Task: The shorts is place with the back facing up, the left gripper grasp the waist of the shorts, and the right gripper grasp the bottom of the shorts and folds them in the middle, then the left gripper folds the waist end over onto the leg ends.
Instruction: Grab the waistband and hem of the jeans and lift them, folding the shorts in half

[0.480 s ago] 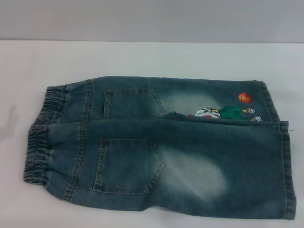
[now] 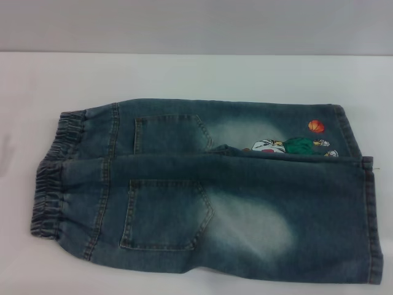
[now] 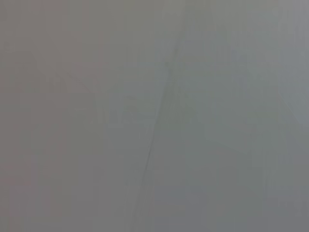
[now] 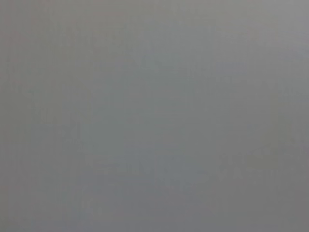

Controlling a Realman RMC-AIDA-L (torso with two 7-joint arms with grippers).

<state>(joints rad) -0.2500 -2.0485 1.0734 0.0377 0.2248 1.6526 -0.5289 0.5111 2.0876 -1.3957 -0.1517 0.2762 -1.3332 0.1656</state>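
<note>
Neither gripper is anywhere to be seen, so how their fingers stand I can't tell; both wrist views give only blank grey. Nothing has shifted since half a second ago: the shorts [image 2: 209,196] lie exactly as they were on the white table [image 2: 184,77], back up, pockets showing, waist [image 2: 52,184] toward the robot's left, leg ends [image 2: 368,215] to its right. They look still unfolded; the waist-over-legs fold seems outstanding. No containers here

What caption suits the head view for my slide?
Denim shorts lie flat, pockets up, on a white table: waist left, leg ends right; no gripper visible.
</note>
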